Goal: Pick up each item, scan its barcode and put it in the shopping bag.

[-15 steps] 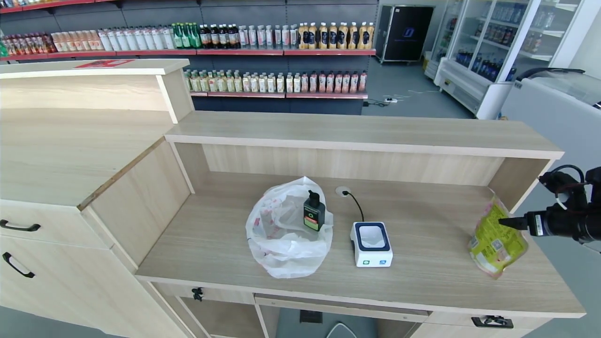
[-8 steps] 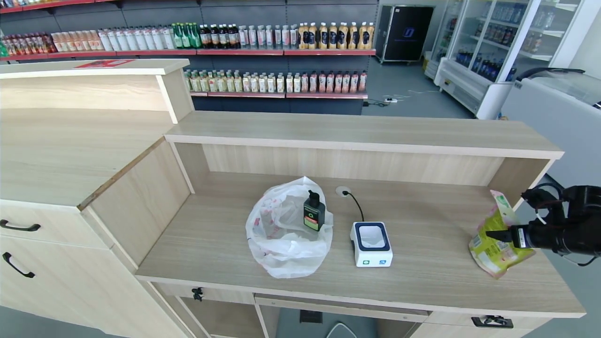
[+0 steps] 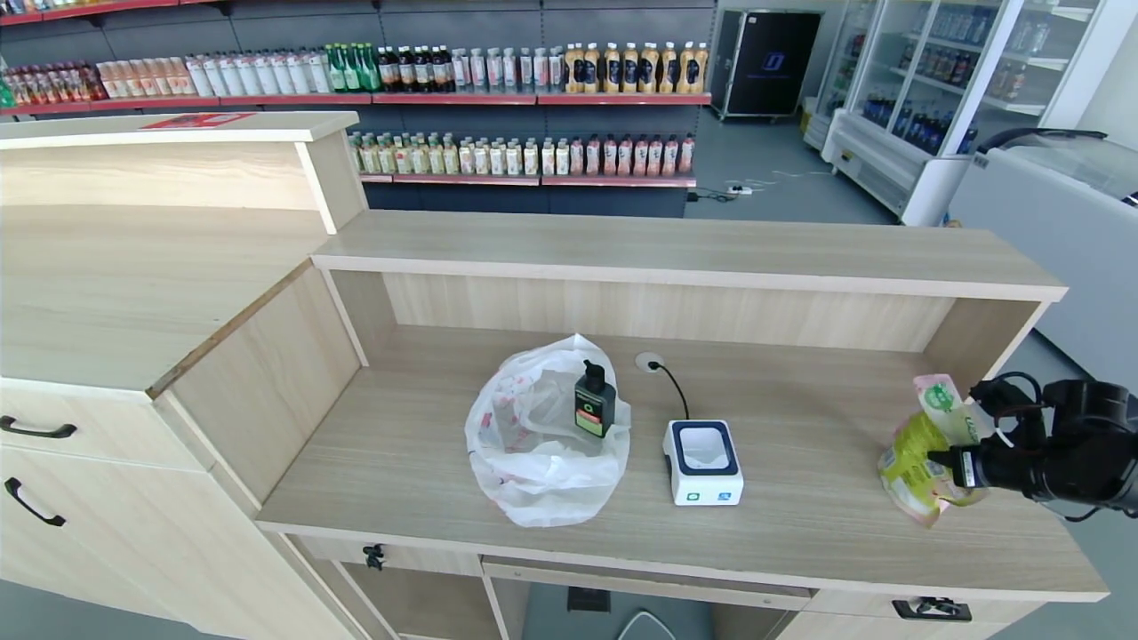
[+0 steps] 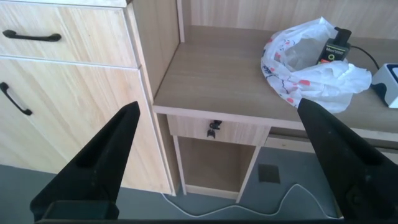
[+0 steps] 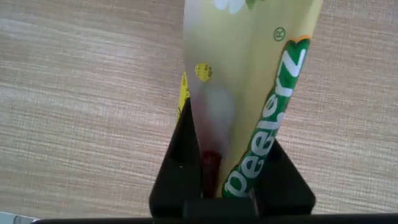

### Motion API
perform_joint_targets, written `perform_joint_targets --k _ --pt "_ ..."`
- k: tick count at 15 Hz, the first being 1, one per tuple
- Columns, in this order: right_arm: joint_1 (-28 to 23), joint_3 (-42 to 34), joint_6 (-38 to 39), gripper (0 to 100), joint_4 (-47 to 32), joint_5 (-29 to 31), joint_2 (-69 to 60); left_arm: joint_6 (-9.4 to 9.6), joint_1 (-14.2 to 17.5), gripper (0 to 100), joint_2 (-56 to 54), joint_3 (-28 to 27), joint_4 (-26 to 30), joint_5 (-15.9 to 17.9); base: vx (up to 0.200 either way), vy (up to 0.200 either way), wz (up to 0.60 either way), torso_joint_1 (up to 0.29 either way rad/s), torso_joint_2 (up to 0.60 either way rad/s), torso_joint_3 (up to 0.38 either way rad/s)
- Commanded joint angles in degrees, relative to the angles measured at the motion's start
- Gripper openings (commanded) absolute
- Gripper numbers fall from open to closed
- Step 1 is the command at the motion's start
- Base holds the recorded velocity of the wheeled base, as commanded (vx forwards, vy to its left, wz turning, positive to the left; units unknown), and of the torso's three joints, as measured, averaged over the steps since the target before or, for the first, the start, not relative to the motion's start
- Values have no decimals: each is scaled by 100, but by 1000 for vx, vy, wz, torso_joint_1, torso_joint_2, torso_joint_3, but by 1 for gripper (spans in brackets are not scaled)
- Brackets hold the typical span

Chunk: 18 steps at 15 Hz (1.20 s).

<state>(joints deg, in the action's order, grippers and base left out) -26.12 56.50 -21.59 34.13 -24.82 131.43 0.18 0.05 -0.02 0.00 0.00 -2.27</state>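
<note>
Your right claw (image 3: pixel 947 462) is closed on the yellow-green snack pouch (image 3: pixel 920 453), pinching it flat between both fingers, as the right wrist view confirms (image 5: pixel 249 93). The pouch is tilted in the claw at the right end of the counter (image 3: pixel 800 524); you cannot tell whether its lower corner touches the wood or has just cleared it.

The step in hand looks like the pick-up, with scanning to follow. The scanner (image 3: pixel 702 460) sits well apart from the claw, toward the robot's left, window facing up. The shopping bag (image 3: pixel 542 444) lies just beyond the scanner on that same side, mouth open, with a dark bottle (image 3: pixel 594 404) standing in it.

Next you likely need to carry the pouch leftward over the scanner window and turn its barcode face downward; the soft film may fold and hide the code.

Your left claw (image 4: pixel 217 104) hangs wide open and empty, off the counter's left end.
</note>
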Motion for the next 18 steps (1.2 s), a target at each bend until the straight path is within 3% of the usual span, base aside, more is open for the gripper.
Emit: perform_joint_targets --k 1,4,7,9,10,16,18 --pt "-24 -8 -3 0 102 -14 -56 -1 4 100 2 0 0 -2 0 0 0 0 0 0" --pt "-33 -219 -3 0 296 -726 -812 -1 4 100 2 0 0 -2 0 0 0 0 0 0" --pt "-191 -1458 6 0 164 -2783 -2930 -1 4 100 2 0 0 -2 0 0 0 0 0 0" --pt "-235 -1862 76 0 14 -4075 -4310 -1 4 100 2 0 0 -2 0 0 0 0 0 0" --pt "-226 -1906 269 0 -74 -4382 -4863 -1 4 100 2 0 0 -2 0 0 0 0 0 0" --pt "485 -2056 1052 0 -30 -4417 -6445 -1 4 100 2 0 0 -2 0 0 0 0 0 0" --pt "969 -2029 2141 0 146 -4417 -6788 -1 4 100 2 0 0 -2 0 0 0 0 0 0"
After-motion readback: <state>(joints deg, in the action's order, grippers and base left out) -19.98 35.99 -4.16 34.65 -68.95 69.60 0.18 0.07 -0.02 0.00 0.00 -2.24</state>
